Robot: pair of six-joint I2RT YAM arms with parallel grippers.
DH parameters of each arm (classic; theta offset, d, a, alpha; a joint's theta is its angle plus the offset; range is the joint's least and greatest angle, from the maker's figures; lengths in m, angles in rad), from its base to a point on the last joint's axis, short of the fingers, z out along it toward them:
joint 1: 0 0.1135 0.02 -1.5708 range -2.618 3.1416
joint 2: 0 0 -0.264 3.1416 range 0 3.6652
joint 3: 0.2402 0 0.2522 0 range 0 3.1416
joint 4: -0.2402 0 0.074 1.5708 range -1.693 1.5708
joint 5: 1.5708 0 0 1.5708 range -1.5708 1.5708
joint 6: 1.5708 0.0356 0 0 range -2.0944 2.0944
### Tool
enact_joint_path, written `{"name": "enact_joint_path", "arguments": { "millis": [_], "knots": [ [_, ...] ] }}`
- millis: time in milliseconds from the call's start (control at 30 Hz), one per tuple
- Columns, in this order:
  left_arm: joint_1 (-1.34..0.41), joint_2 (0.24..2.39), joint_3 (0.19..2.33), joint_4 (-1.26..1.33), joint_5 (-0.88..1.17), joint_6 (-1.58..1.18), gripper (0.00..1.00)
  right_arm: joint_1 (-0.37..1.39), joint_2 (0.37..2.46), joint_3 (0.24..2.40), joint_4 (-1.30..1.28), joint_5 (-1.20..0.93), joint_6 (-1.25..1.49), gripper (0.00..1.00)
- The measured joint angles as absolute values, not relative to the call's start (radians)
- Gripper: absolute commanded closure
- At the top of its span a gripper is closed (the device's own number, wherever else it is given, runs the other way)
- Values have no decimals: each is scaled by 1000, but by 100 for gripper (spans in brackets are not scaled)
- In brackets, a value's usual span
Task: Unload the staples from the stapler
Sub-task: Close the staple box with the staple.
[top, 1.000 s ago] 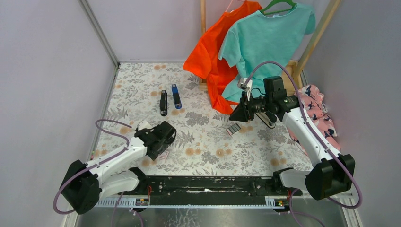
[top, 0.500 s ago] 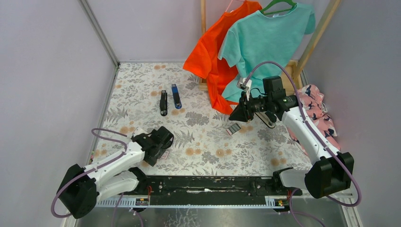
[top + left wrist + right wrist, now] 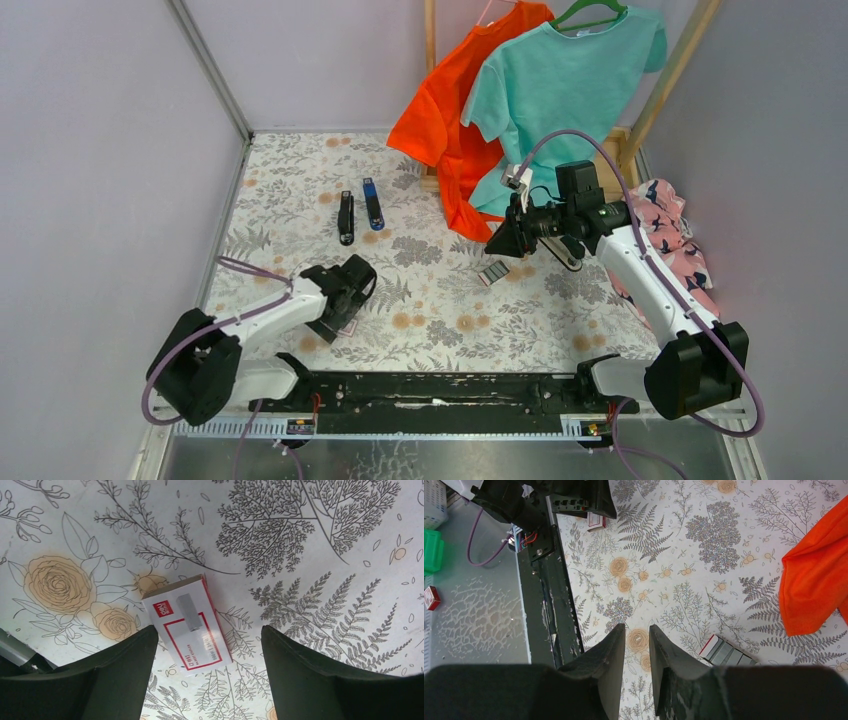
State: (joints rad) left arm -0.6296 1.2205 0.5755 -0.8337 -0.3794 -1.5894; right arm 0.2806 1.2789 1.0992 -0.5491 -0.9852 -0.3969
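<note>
The black stapler [image 3: 346, 217] lies on the flowered cloth at the back left, far from both grippers. My left gripper [image 3: 347, 305] points down at the front left, open, its jaws wide apart with a small red-and-white box between them. The box lies nearer the left finger [image 3: 100, 680]. A short silvery strip [image 3: 192, 612] shows on the box; whether it is staples or print I cannot tell. My right gripper [image 3: 492, 245] hangs above the cloth at mid right. In its wrist view the right gripper [image 3: 636, 627] shows a narrow gap holding nothing.
A slim blue-and-black bar [image 3: 373, 203] lies beside the stapler. A small open box of grey strips [image 3: 729, 652] sits below my right gripper. Orange [image 3: 440, 110] and teal [image 3: 570, 70] shirts hang at the back right. A black rail [image 3: 440, 390] runs along the near edge.
My left arm has swung a little to the right, its gripper staying over the box. The right arm has not moved.
</note>
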Motion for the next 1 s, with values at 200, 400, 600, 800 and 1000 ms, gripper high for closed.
{"name": "enact_joint_path", "arguments": {
  "millis": [200,400,600,800,1000],
  "knots": [
    [-607,1323,640,-831,-358,-1557,23,281,1278,1099,-549,-984,-401,68],
    [-606,1455,742,-809,-308,-1506,25,281,1272,1099,-550,-977,-411,68],
    [-637,1607,892,-763,-254,-1465,33,278,1262,1099,-553,-961,-421,68],
    [-704,1729,1028,-630,-186,-1466,31,266,1262,1099,-564,-958,-424,68],
    [-735,1768,1068,-497,-167,-1437,22,254,1262,1099,-567,-953,-430,68]
  ]
}}
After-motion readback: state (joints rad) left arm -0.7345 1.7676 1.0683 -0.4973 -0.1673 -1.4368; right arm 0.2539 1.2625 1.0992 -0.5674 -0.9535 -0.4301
